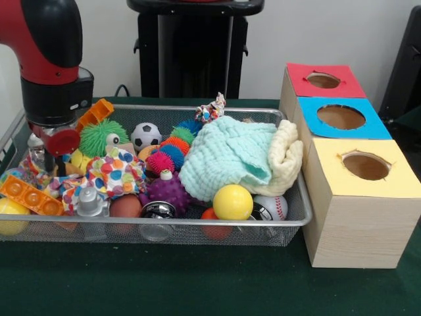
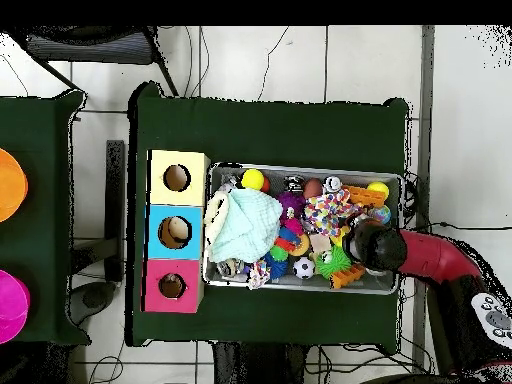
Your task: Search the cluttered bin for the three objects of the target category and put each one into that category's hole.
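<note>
The silver wire-mesh bin (image 1: pixel 297 205) (image 2: pixel 300 289) is full of toys. My gripper (image 1: pixel 39 157) reaches down into its left end in the front view, among the clutter, and its tip is hidden. In the overhead view the arm's black head (image 2: pixel 375 246) shows, over the bin's right end. A pale cream-yellow soft thing (image 1: pixel 287 157) (image 2: pixel 214 212) lies at the bin's other end, against a mint cloth (image 1: pixel 227 155). No orange tiger-striped toy shows. The red-panelled hole (image 1: pixel 323 80) (image 2: pixel 171 286) tops a wood-grain box beside the bin.
The blue-panelled hole (image 1: pixel 341 117) and the yellow-panelled hole (image 1: pixel 366 166) are on separate boxes. The bin holds spiky rubber balls (image 1: pixel 168 191), a yellow ball (image 1: pixel 233 201), a small football (image 1: pixel 145 135), a baseball (image 1: pixel 274 207) and orange plastic pieces (image 1: pixel 31 195).
</note>
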You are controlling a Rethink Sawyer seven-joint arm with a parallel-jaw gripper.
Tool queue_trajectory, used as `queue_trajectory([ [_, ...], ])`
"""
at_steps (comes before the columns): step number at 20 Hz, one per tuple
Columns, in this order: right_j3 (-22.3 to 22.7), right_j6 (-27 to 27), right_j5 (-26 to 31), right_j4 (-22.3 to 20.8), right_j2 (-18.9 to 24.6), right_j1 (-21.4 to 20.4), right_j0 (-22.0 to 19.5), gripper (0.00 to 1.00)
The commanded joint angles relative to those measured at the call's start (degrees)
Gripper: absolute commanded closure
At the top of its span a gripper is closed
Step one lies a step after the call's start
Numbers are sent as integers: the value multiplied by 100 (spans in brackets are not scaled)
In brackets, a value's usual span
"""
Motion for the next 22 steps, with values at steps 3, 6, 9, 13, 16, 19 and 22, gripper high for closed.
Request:
queue_trajectory([
  [3, 254, -1370, 1126, 81, 798, 384, -124, 0],
  [6, 235, -1503, 1345, 123, 927, 402, -207, 0],
  [9, 248, -1620, 1433, 102, 1051, 391, -287, 0],
  [13, 301, -1768, 1214, -125, 1221, 369, -390, 0],
  [16, 362, -1704, 1154, -184, 1259, 320, -388, 100],
  [19, 498, -1232, 983, -113, 1148, 149, -309, 100],
  [22, 618, -871, 466, -267, 1012, 15, -263, 100],
])
